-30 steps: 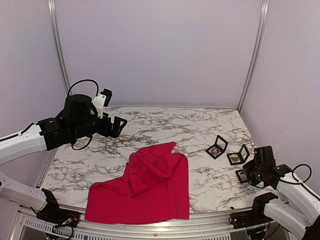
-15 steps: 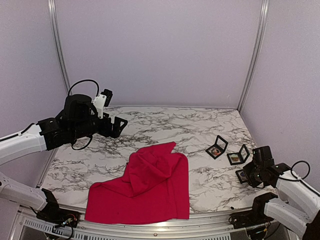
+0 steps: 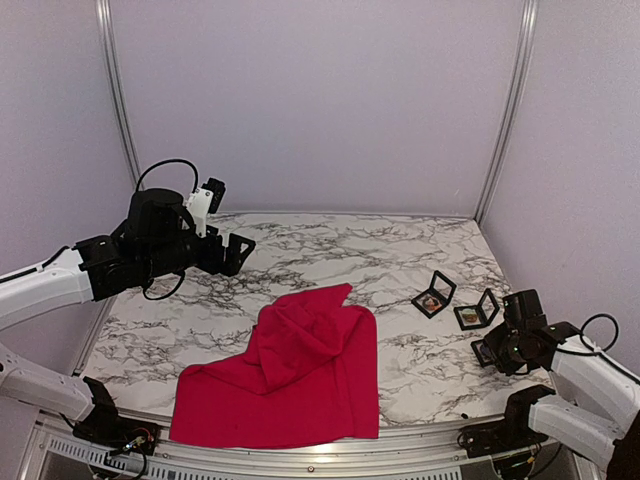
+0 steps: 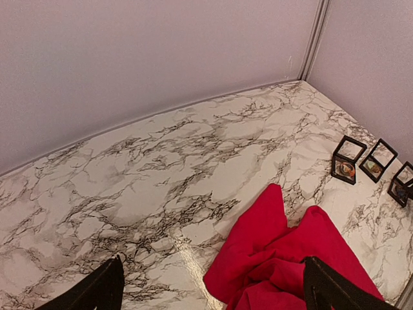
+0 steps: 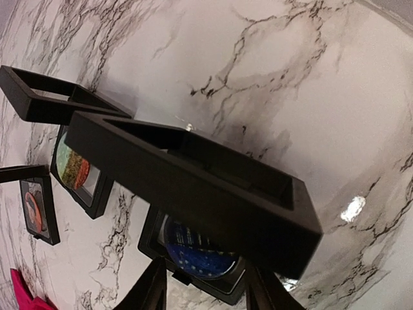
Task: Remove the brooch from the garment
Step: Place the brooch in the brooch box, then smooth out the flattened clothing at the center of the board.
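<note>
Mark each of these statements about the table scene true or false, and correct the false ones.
1. The red T-shirt lies crumpled on the marble table. True.
2. The left gripper is clamped on the shirt. False: it is open, empty and raised over the table's far left, clear of the shirt.
3. Three black cases sit toward the table's right side. True.
4. The shirt covers one of the cases. False: it lies apart from all three.
5. The right gripper hangs over the shirt. False: it is at the nearest case, by the right edge.
</note>
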You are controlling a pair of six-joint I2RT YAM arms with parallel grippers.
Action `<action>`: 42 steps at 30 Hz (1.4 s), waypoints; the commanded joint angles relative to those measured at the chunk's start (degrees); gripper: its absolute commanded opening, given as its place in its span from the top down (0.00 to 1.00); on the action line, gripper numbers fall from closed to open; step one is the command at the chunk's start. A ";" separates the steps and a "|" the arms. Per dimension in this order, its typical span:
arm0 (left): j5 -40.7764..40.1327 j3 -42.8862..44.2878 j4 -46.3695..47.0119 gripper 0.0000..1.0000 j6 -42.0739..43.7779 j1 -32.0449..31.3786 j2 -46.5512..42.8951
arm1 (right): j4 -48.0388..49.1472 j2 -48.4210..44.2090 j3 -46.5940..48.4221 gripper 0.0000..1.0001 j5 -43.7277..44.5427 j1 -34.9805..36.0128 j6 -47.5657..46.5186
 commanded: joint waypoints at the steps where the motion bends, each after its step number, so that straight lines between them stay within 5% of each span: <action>1: 0.86 -0.44 0.07 0.01 -0.34 0.35 0.96 | -1.51 0.22 2.91 0.56 -0.23 -0.48 -1.45; 14: 0.89 -0.25 -0.20 0.01 -0.34 0.31 0.74 | -2.89 2.82 7.95 0.02 -3.12 -0.45 -6.38; 26: -0.07 1.97 -1.25 0.01 -2.60 0.42 2.49 | -2.68 9.11 15.14 0.02 -5.47 -0.09 -13.03; 42: -0.35 8.82 -6.91 0.01 -9.31 1.91 11.59 | -0.66 14.11 27.83 0.01 10.30 14.43 -16.93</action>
